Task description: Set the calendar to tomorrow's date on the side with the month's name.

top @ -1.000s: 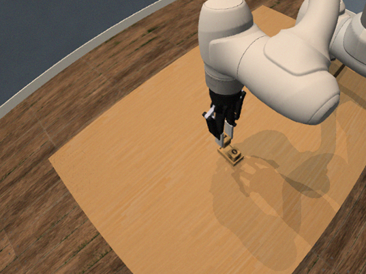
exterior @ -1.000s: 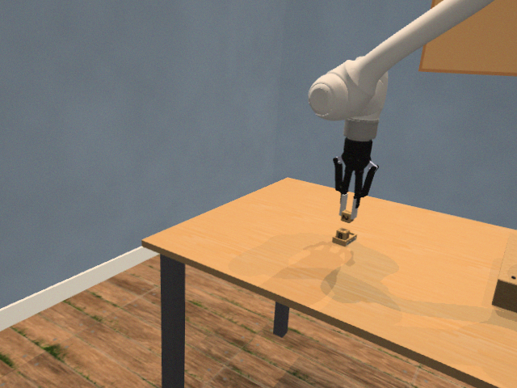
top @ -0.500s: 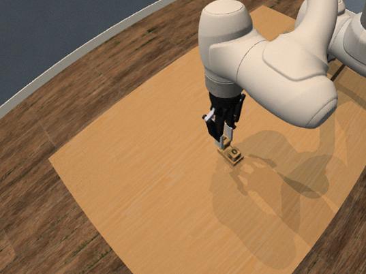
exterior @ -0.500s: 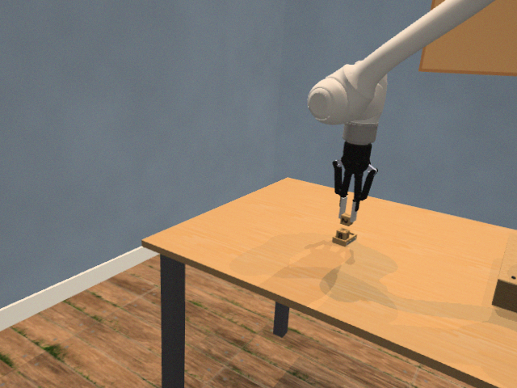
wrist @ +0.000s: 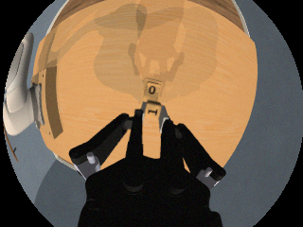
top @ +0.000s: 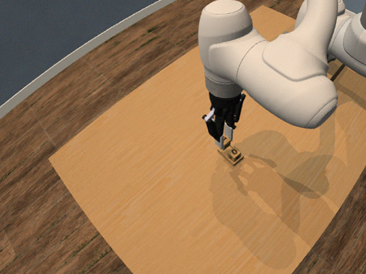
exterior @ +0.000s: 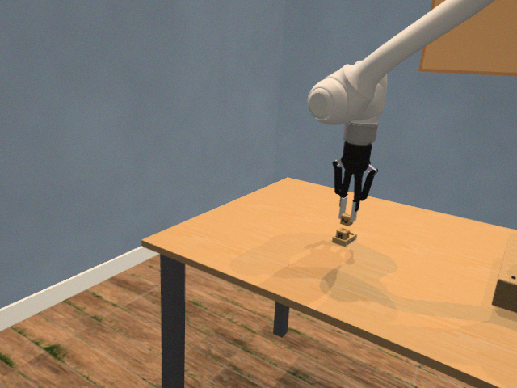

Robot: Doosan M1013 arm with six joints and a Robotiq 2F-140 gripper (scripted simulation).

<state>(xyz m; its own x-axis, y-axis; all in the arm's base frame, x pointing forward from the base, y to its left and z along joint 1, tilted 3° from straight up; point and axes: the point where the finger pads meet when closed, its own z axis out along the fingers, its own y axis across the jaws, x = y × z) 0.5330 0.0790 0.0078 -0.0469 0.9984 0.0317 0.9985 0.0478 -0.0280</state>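
Observation:
A small wooden tray (top: 232, 163) (exterior: 350, 239) lies flat on the table (top: 141, 191) (exterior: 250, 234). One date cube (top: 234, 151) (exterior: 342, 234) (wrist: 151, 90) stands in it and shows a 0 on top. My gripper (top: 224, 142) (exterior: 347, 219) (wrist: 152, 109) points straight down and is shut on the second date cube (top: 225, 140) (exterior: 346, 217) (wrist: 151, 110). It holds that cube a little above the tray, over the free spot beside the first cube. In the exterior view there is a clear gap between the held cube and the tray. The month's name is too small to read.
A dark brown box (exterior: 505, 294) stands at the table's right edge. The arm's big elbow joint (top: 273, 72) hangs over the table to the right of the tray. An orange panel (exterior: 472, 41) hangs on the wall at the upper right.

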